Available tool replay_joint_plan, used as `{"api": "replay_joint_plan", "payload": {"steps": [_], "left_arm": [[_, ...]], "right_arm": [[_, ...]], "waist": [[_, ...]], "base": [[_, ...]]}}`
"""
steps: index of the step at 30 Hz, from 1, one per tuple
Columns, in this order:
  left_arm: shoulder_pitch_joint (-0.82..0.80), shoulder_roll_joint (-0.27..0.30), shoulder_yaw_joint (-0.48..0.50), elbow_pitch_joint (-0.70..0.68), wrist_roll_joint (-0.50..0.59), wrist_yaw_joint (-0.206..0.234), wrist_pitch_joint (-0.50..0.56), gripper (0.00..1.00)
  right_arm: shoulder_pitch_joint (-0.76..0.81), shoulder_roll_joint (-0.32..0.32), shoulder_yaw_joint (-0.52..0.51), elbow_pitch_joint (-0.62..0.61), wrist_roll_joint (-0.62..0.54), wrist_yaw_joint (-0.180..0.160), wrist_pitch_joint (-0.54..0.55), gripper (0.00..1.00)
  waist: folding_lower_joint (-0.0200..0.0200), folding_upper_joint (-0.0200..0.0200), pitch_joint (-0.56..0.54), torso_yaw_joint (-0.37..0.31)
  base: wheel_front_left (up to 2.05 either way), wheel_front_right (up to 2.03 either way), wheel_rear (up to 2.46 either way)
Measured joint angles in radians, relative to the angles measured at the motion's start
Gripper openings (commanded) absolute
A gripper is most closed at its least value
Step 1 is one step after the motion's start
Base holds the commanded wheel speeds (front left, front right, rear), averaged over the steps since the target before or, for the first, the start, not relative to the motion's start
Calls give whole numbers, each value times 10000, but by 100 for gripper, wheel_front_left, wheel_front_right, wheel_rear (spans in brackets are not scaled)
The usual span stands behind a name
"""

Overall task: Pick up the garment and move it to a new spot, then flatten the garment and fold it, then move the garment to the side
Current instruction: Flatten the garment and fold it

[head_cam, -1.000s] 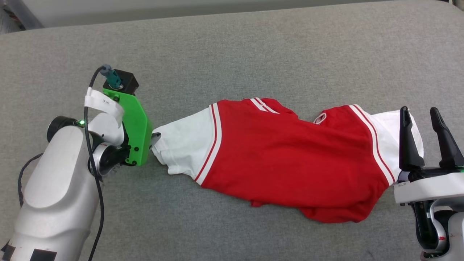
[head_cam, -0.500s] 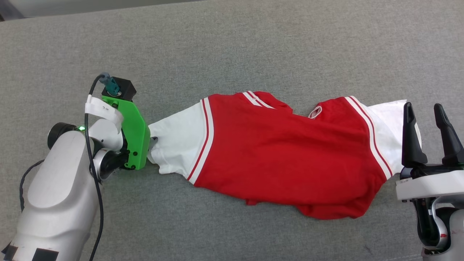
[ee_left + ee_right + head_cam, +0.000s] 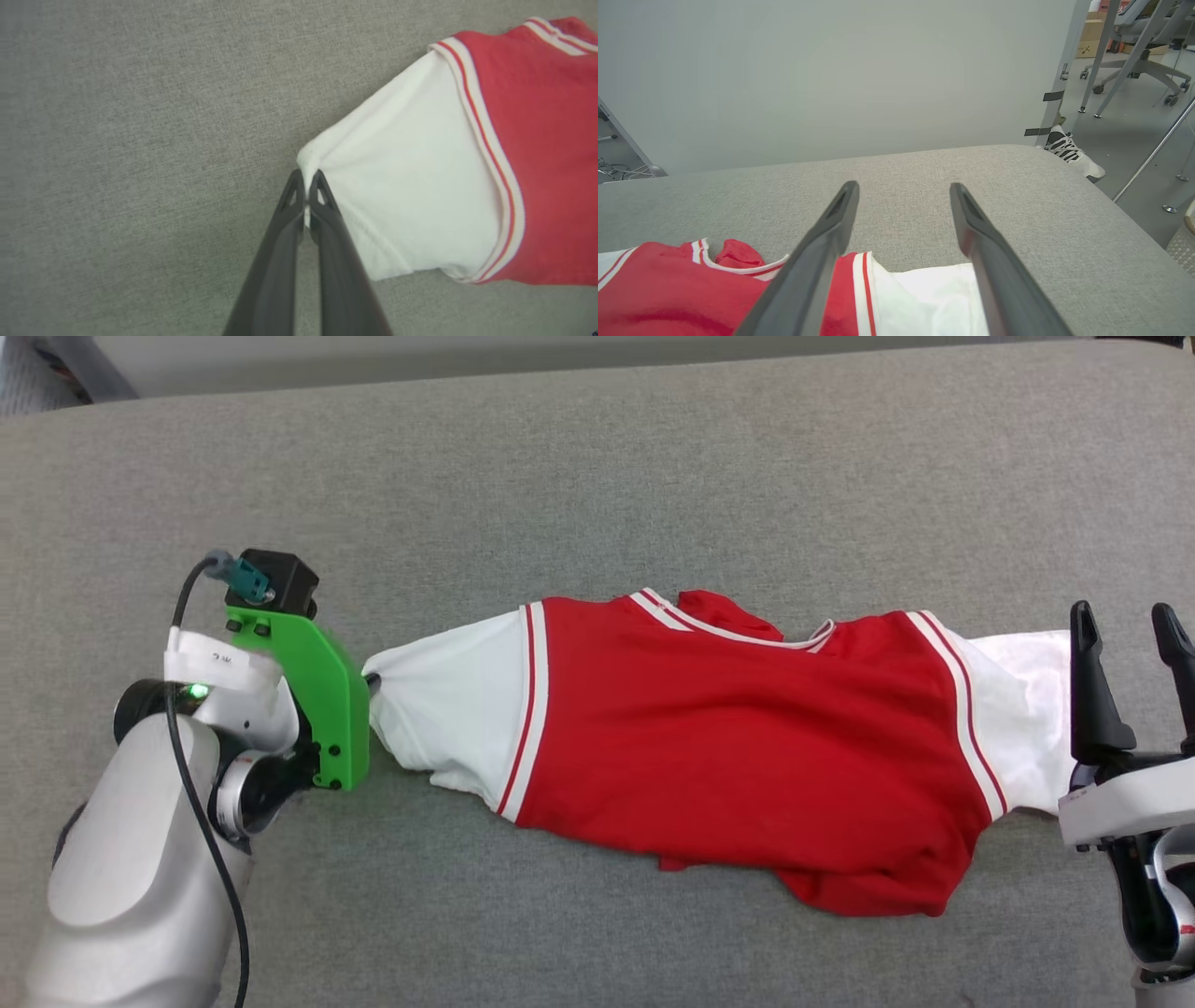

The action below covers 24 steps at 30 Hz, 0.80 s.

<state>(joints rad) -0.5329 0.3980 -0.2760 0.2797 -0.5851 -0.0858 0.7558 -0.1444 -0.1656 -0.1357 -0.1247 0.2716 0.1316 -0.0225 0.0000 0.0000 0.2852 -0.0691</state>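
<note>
Red garment (image 3: 747,756), sleeve tip pinched in left gripper (image 3: 306,181) jaws; right gripper (image 3: 903,186) jaws spread.

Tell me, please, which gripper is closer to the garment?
Left. The left gripper is shut on the tip of one white sleeve of the garment; the right gripper stands open over the opposite sleeve, holding nothing.

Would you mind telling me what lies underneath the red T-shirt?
The red T-shirt lies on the grey fabric cushion, which shows all around it. Whether anything else sits beneath is hidden by the cloth.
</note>
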Motion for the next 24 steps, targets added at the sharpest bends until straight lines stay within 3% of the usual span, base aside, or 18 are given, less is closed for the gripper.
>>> {"api": "replay_joint_plan", "payload": {"steps": [4,12,17,24], "left_arm": [[879,92,263,-1154,-228,247,-173,0],[2802,96,462,-4013,-311,1062,-332,0],[3379,63,326,-5125,-305,1266,-332,0],[3453,84,263,-5868,-188,1356,-286,0]], "right_arm": [[-37,-314,-146,240,146,0,1394,100],[-1288,-1064,-665,1074,44,0,5760,100],[-2019,-1340,-986,1906,-54,-2,8356,100],[-3196,-1737,-1310,2817,-265,-2,9854,100]], "waist": [[0,0,-268,183],[0,0,-416,530],[0,0,-234,755],[1,0,242,1056]], "base": [[0,0,0],[0,0,0],[0,0,0],[0,0,0]]}}
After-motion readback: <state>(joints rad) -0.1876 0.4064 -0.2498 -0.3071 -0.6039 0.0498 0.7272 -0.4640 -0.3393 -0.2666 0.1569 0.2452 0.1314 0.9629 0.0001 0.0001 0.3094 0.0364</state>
